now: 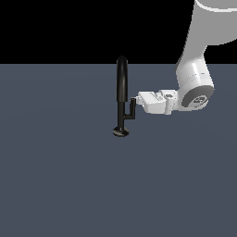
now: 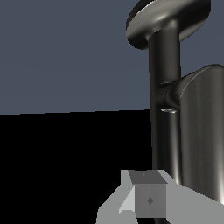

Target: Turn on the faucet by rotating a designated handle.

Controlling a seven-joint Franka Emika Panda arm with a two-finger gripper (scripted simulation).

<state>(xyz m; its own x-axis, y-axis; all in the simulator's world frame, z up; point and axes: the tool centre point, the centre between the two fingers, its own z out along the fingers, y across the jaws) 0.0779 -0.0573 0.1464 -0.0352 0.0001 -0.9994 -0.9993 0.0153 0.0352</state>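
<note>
Faucet's short thin black L-shaped handle [image 1: 132,110] stands upright just at the white pincer [image 1: 135,100] tip, toward the exterior view's left; pincer's grip cannot be told.

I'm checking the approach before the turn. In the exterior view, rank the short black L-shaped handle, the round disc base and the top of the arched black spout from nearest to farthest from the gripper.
1. Short black L-shaped handle: right at the white gripper tips.
2. Round disc base: below, toward the exterior view's left.
3. Top of the arched black spout: above, seemingly farthest, though close to the base's distance.
</note>
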